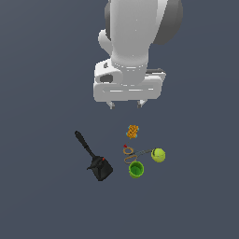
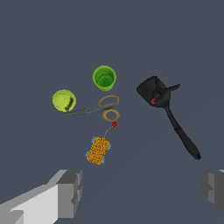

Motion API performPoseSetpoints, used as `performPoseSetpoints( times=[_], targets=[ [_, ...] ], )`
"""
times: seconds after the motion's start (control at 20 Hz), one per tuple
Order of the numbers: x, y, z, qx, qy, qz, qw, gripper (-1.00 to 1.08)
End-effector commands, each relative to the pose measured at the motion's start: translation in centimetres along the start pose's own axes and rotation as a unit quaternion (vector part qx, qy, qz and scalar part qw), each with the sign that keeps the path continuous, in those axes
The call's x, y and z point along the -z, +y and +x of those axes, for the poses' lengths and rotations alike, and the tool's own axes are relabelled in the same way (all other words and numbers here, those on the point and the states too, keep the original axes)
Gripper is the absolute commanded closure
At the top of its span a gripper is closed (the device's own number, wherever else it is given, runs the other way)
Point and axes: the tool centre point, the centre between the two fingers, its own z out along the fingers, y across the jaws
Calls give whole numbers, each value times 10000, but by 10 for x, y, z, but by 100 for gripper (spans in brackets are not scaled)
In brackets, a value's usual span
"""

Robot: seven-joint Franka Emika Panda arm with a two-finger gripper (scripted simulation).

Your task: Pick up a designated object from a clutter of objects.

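Note:
The designated object (image 1: 98, 162) is a tiny black pointed thing with a red spot. It lies on the black spatula (image 1: 85, 145) where the handle meets the blade, and shows in the wrist view (image 2: 168, 90) on the spatula (image 2: 181, 133). My gripper (image 1: 125, 106) is open and empty. It hangs well above the clutter, over the orange lump (image 1: 132, 131). In the wrist view its fingers (image 2: 70, 192) frame the lower edge around the gripper's middle (image 2: 142, 192), with the orange lump (image 2: 98, 150) nearest them.
A yellow-green ball (image 1: 158, 154) (image 2: 64, 100), a green cup (image 1: 136, 169) (image 2: 104, 78) and a pair of grey scissors with brown looped handles lie close together, to the exterior view's right of the spatula. The floor is plain dark grey.

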Motion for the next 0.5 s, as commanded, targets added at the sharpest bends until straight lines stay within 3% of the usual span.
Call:
performPoseSetpoints(
  times=[0.0,0.45],
  targets=[
    [-4,2,3,-59,-3,10,10000,-92],
    [-37,22,32,-615,1,79,9981,-92]
  ],
)
